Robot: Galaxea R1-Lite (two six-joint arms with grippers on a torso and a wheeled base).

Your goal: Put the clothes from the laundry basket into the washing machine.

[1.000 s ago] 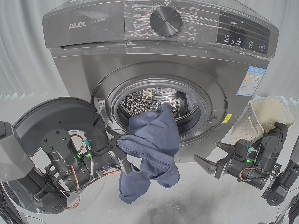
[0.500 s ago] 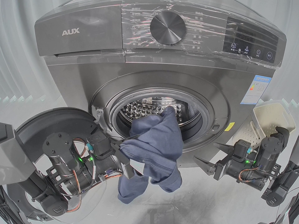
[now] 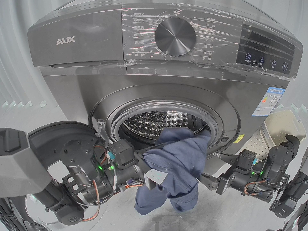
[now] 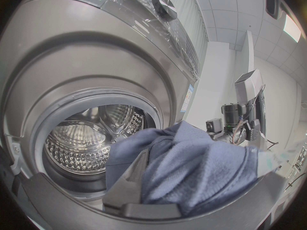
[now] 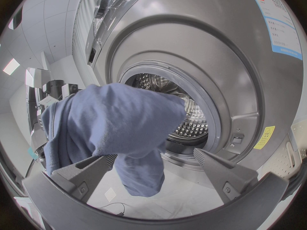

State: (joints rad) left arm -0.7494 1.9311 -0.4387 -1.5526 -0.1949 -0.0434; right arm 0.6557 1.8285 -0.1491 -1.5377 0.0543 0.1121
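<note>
Holding the dark blue garment (image 3: 183, 158) at the mouth of the washing machine (image 3: 96, 81), the left gripper (image 3: 160, 164) has its fingers closed on a bunch of the cloth, one finger over the fold and one under it. The garment's upper end reaches the lower right of the round opening, in front of the drum (image 3: 154, 122). Whether it rests on the rubber rim cannot be told. Its lower part hangs free below the gripper, in front of the machine and towards the floor. The dimpled steel of the drum shows bare behind it, with no other clothes visible inside, though its floor is partly hidden.

The door (image 3: 61, 138) stands swung wide open on the left. The right gripper (image 3: 208, 166) is just to the right of the hanging cloth, below the opening, with its jaws spread wide and nothing between them. The cream perforated laundry basket (image 3: 282, 122) stands to the right of the machine, and the right arm hides part of it, so whether more clothes lie in it cannot be told.

By this showing the task is partway through. One garment is lifted and brought to the opening but is not yet inside. It has to go past the rim and be let go, with the hanging part following it in.
</note>
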